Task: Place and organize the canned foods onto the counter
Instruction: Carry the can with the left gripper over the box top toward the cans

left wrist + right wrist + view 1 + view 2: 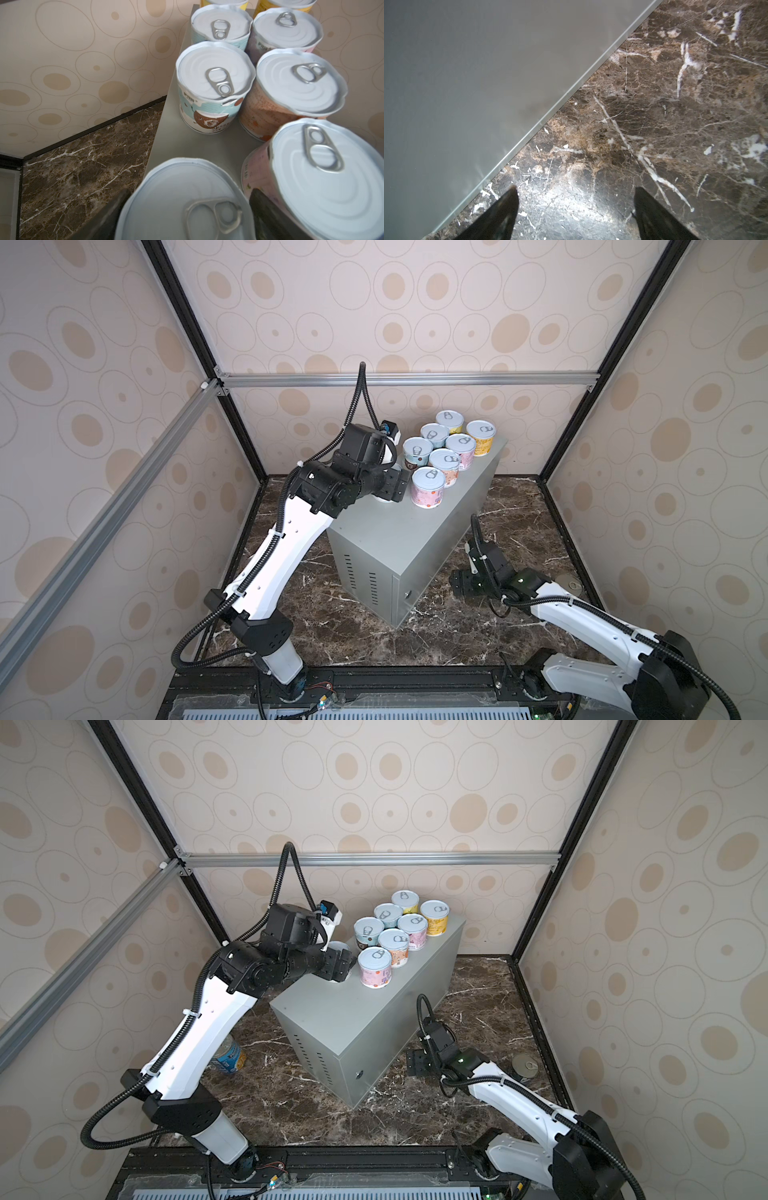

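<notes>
Several short pastel cans point(428, 487) point(375, 967) stand clustered at the far end of the grey counter point(395, 539) point(353, 1019). My left gripper point(191, 194) is open, a finger on each side of one more short can point(176, 197) that rests on the counter beside the pink can point(324, 176). In both top views this can point(338, 948) is mostly hidden by the gripper point(392, 485). My right gripper point(576, 190) point(459, 583) hangs open and empty over the marble next to the counter's side wall point(467, 83). A blue can point(230, 1056) lies under the left arm. A dark can point(524, 1065) stands by the right wall.
The near half of the counter top point(374, 531) is bare metal. Dark marble floor point(436, 639) surrounds the box. Patterned walls and black frame posts point(552, 472) close in the cell at the back and both sides.
</notes>
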